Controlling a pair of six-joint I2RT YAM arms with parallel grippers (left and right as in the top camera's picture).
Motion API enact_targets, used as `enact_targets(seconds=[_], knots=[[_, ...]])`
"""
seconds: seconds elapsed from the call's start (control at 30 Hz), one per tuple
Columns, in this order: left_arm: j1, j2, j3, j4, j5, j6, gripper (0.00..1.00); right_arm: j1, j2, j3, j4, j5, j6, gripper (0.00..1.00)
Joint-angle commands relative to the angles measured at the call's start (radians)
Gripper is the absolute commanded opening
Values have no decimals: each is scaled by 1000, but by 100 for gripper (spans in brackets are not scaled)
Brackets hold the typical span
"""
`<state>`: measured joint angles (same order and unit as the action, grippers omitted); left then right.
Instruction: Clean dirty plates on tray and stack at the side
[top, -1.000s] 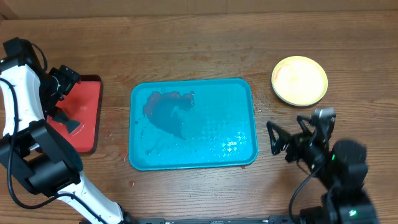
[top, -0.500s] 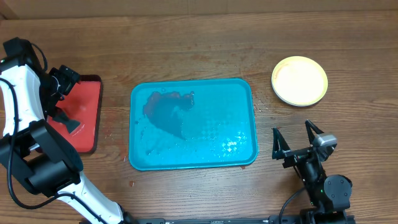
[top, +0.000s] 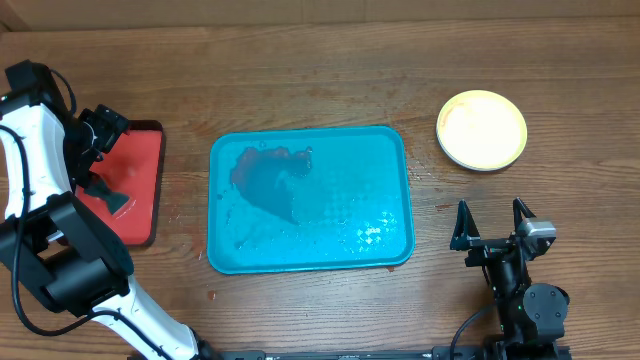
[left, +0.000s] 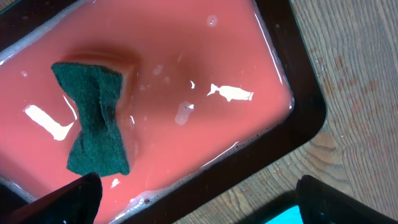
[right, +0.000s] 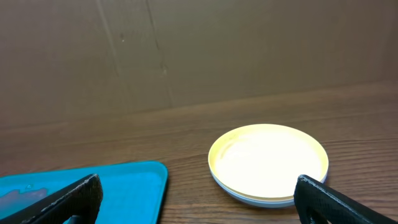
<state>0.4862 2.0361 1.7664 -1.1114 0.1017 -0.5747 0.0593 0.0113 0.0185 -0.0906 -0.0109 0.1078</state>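
Overhead, we see the wooden table (top: 320, 70) and in its middle the teal tray (top: 360, 165), smeared red. The smaller red tray (top: 142, 165), at left, holds pink water (left: 186, 62). The plates (top: 481, 130) stand stacked right of the teal tray, apart from it. Both the left gripper (top: 108, 160), above the red tray, and the right gripper (top: 490, 228), near the plates, are wide open, empty. A green sponge (left: 93, 121) lies in the water.
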Motion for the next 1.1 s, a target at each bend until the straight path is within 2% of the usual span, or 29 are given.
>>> enact_targets(seconds=[0.0, 0.57, 0.67, 0.8, 0.9, 1.03, 1.07], knots=[[-3, 4, 19, -2, 3, -13, 100, -4, -8, -10, 6, 13, -8, 100], [-3, 4, 18, -2, 2, -13, 100, -4, -8, -10, 6, 13, -8, 100], [-3, -23, 18, -72, -24, 77, 100, -4, -8, -10, 6, 13, -8, 100], [-19, -212, -24, -108, -37, 88, 100, -4, -8, -10, 6, 13, -8, 100], [-100, -524, -188, 49, -38, 93, 100, -4, -8, -10, 6, 13, -8, 100], [-246, -935, -538, 301, -38, 254, 100, -4, -8, -10, 6, 13, -8, 100], [-295, -1138, -725, 381, -37, 269, 100, -4, -8, -10, 6, 13, -8, 100]])
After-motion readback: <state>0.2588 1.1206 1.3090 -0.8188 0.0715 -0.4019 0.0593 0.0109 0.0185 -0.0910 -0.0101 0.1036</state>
